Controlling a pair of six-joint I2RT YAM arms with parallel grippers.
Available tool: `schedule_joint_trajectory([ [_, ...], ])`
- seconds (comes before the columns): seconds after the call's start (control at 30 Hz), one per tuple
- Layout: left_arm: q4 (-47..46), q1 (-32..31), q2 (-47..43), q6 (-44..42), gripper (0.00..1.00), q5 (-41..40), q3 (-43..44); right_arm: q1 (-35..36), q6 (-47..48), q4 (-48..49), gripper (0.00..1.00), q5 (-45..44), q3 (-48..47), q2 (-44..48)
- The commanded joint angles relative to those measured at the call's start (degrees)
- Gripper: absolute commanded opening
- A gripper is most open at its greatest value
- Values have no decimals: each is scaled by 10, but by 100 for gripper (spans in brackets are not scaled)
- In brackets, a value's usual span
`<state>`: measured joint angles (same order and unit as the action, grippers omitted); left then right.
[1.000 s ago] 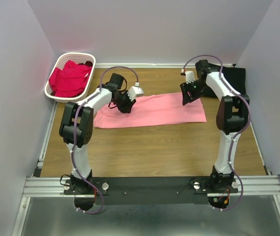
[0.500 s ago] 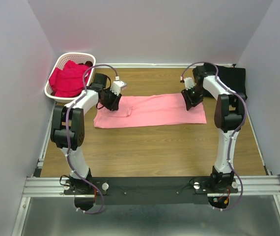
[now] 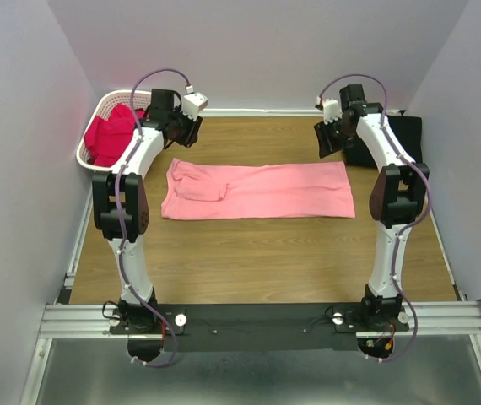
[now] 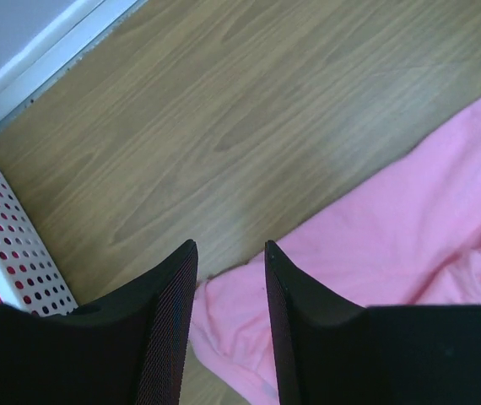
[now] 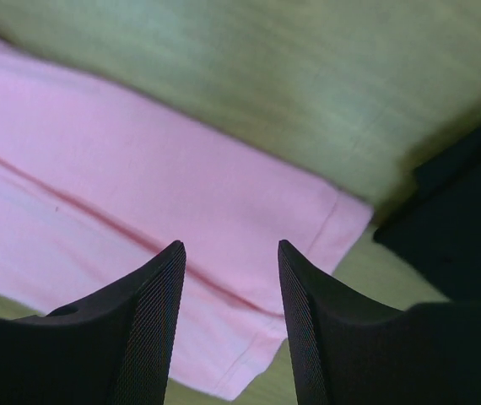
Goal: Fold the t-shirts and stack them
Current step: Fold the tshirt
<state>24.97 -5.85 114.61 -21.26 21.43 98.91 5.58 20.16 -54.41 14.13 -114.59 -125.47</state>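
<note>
A salmon-pink t-shirt (image 3: 257, 191) lies flat on the wooden table as a long folded strip, its left sleeve tucked over. My left gripper (image 3: 183, 131) hovers beyond the shirt's far left corner, open with nothing between its fingers; in the left wrist view (image 4: 230, 253) the pink t-shirt (image 4: 409, 219) lies below it. My right gripper (image 3: 332, 139) hangs over the far right corner, open and empty (image 5: 230, 253), with the pink hem (image 5: 139, 169) beneath. A black t-shirt (image 3: 401, 135) (image 5: 460, 219) lies at the back right. Magenta-red t-shirts (image 3: 105, 139) fill the basket.
The white slotted basket (image 3: 86, 145) stands in the back left corner, close beside my left gripper, and its wall (image 4: 13, 245) shows in the left wrist view. Walls enclose the table on the left, back and right. Bare wood lies in front of the pink shirt.
Both grippers have let go of the pink shirt, risen and drawn back toward the far wall. The left jaws have widened. The shirt now lies flat with its left sleeve folded in.
</note>
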Motion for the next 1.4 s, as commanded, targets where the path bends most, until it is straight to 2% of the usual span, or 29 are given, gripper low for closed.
schedule_joint_trajectory([
  [0.0,14,-1,59,8,46,-44,27,-8,-14,4,55,-31,-56,-66],
  [0.2,6,0,77,3,46,-79,6,-10,-8,15,54,-64,-71,-115],
  [0.47,-8,16,74,-5,39,-140,-71,-17,14,51,52,-116,16,-123],
  [0.63,1,33,105,1,31,-154,-69,-37,22,61,51,-130,52,-117],
  [0.77,10,41,135,7,27,-185,-34,-42,34,63,52,-130,86,-96],
  [0.83,14,44,147,6,27,-177,-17,-43,38,63,52,-128,100,-86],
  [0.97,34,39,141,-6,38,-89,31,-42,32,62,54,-94,96,-74],
  [1.17,43,3,63,-13,43,-54,53,-42,17,40,57,-55,37,-35],
  [1.27,57,-5,15,-4,43,-53,35,-41,22,15,59,-38,21,-14],
  [1.37,56,-19,-36,8,43,-58,-58,-40,36,-2,59,-17,43,7],
])
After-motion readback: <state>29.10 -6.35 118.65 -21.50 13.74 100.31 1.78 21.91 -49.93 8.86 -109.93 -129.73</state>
